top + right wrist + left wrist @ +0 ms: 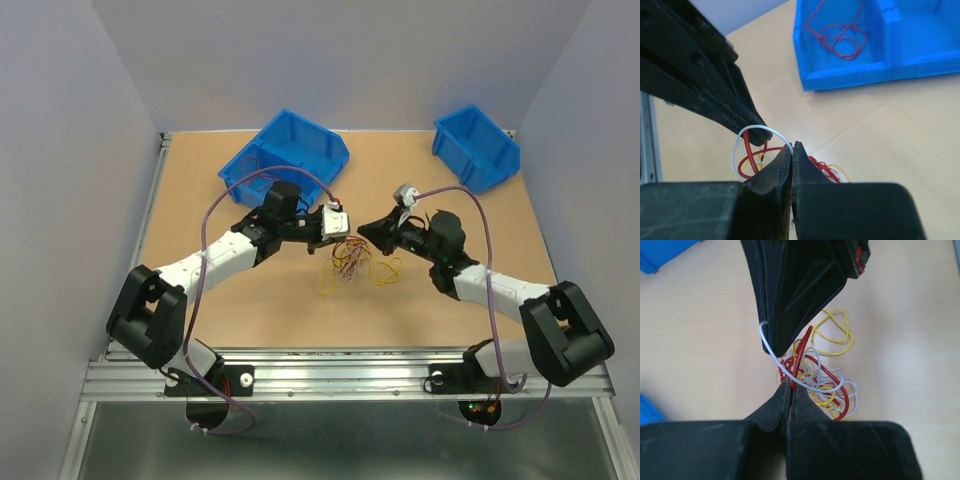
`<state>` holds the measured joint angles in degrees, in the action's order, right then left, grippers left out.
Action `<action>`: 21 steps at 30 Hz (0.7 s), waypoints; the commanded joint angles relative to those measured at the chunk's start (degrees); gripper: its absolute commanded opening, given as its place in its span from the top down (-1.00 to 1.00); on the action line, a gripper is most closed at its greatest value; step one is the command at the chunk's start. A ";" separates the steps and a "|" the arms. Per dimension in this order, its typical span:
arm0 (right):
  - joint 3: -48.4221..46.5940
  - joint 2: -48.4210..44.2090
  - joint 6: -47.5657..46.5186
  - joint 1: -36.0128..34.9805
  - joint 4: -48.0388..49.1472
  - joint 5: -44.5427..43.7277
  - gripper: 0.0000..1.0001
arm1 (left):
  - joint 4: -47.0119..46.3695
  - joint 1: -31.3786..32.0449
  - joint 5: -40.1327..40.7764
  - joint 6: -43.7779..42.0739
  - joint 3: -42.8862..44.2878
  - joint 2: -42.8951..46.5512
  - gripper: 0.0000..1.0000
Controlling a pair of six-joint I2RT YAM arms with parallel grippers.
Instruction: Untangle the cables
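Mid-untangle: cables [350, 265] bunched just in front of the big blue bin [310, 140], left gripper [790, 386] pinching a red strand, right gripper [792, 149] a white one, so next I'd ease them apart.

- I found the cables [352, 266] lying on the table [200, 210].
- The left bin [285, 155] sat behind-left of the cables, the right bin [477, 147] behind-right.
- The left gripper [790, 386] and the right gripper [792, 146] met over the cables' rear.

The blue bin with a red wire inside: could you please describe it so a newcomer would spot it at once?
Look far back on the table. It is the left bin, just beyond the left arm. It is larger than the right bin, and a red wire lies inside.
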<state>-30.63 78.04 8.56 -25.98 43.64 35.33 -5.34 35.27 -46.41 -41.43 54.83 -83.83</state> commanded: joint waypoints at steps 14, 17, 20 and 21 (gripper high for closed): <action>9.70 -27.49 10.69 -0.39 -4.79 -55.79 0.99 | -24.80 -3.62 16.26 16.55 -7.54 10.62 1.00; 11.29 -33.72 11.83 -0.39 -6.02 -59.05 0.99 | -26.55 -4.59 19.41 18.31 -7.54 10.36 1.00; 13.31 -40.93 12.01 -0.39 -7.94 -62.38 0.99 | -28.05 -7.04 23.28 21.38 -7.11 9.74 1.00; 13.75 -42.52 11.75 -0.39 -8.65 -63.10 0.99 | -28.40 -7.84 23.47 22.35 -6.93 9.57 1.00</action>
<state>-19.05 41.58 19.14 -25.98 35.70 -19.66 -27.66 30.15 -28.18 -24.14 47.59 -75.07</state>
